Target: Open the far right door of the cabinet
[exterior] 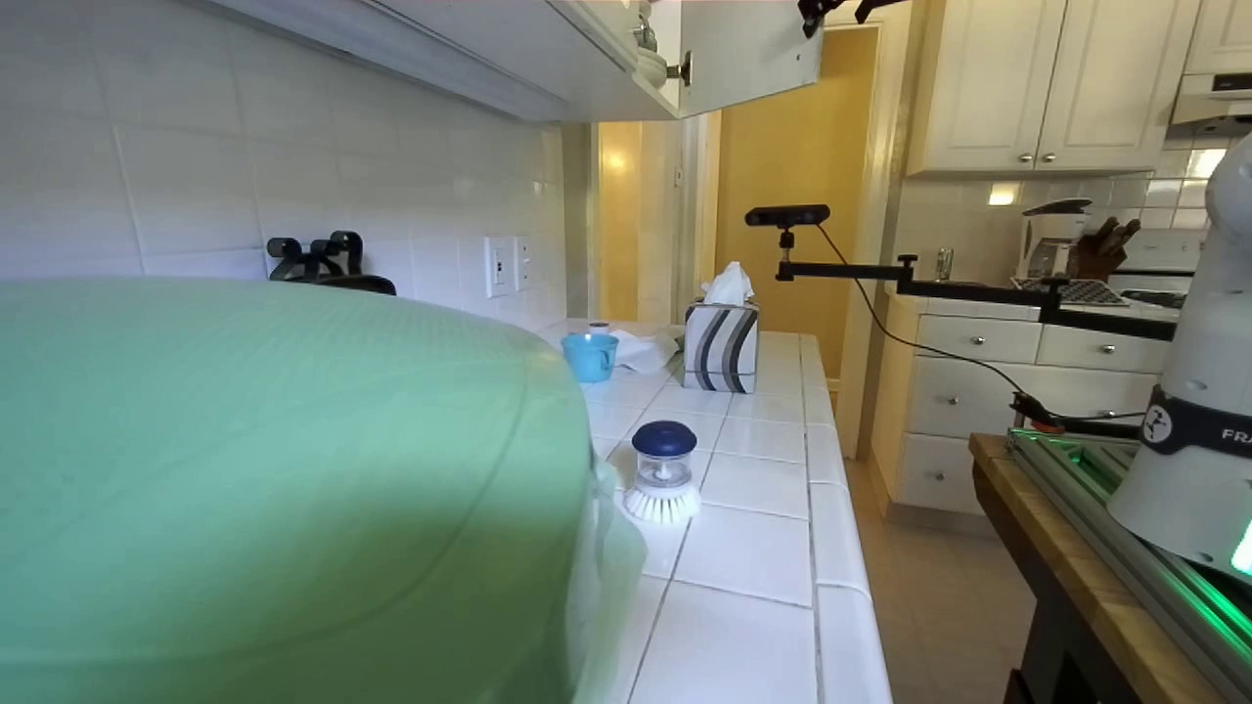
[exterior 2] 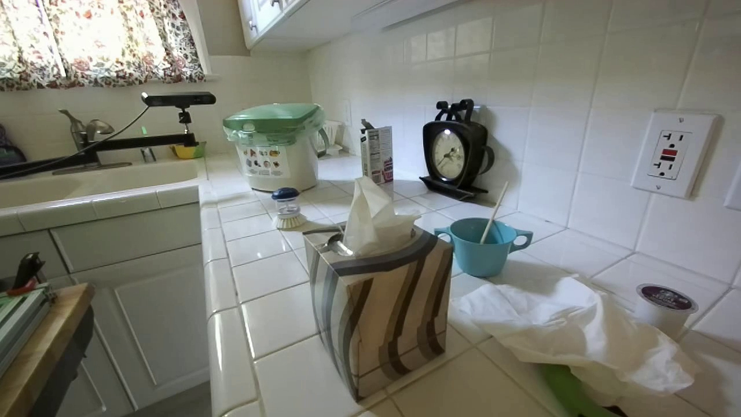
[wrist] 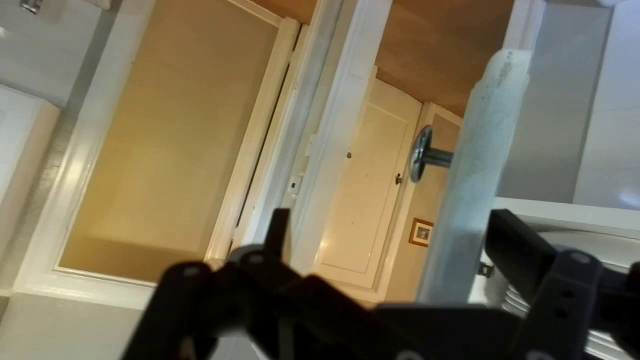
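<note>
Far right door [exterior: 748, 57] open, worn white edge [wrist: 481, 165], round metal knob [wrist: 421, 154]

Stands open at the end of the long white overhead cabinet [exterior: 489, 49], as the far right door [exterior: 748, 54]: pale, plain on its inner face, jutting outward from a metal hinge [exterior: 686, 68]. Shows edge-on in the wrist view, with a round shiny knob [wrist: 421, 154] on a short stem.

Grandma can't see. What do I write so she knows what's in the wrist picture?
A cabinet door stands open, seen edge-on, its round metal knob sticking out leftward. The robot's open black hand is at the bottom, with white dishes at lower right.
</note>
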`<state>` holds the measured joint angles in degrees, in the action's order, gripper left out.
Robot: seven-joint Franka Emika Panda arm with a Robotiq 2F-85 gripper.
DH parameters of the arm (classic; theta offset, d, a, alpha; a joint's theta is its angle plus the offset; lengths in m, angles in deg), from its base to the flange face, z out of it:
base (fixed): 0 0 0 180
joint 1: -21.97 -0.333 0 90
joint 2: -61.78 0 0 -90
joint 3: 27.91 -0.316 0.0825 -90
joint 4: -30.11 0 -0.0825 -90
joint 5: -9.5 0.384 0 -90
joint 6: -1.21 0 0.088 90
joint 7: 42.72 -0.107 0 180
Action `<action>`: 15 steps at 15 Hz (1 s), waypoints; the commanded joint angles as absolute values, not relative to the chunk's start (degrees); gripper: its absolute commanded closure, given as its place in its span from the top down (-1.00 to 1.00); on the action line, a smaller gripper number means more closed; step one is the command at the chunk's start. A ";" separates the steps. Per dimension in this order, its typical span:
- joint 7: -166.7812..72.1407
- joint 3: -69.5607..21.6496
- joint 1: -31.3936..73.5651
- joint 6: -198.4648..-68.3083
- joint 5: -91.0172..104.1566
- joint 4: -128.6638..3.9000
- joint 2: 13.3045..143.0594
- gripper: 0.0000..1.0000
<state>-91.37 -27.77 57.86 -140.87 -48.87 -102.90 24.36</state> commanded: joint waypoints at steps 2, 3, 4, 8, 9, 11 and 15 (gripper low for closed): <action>-93.48 -24.74 55.88 -136.34 -53.01 -103.30 22.57 1.00; -93.49 -24.10 55.44 -135.32 -53.23 -103.39 22.29 1.00; -93.71 -23.66 55.07 -134.42 -53.62 -103.47 22.04 1.00; -94.32 -22.07 52.74 -131.35 -55.45 -103.62 21.37 1.00; -94.35 -21.77 51.73 -130.76 -55.53 -103.45 21.37 1.00; -93.63 -21.20 48.11 -130.11 -53.13 -102.90 21.62 1.00; -91.80 -20.60 39.54 -132.13 -45.24 -101.21 22.92 1.00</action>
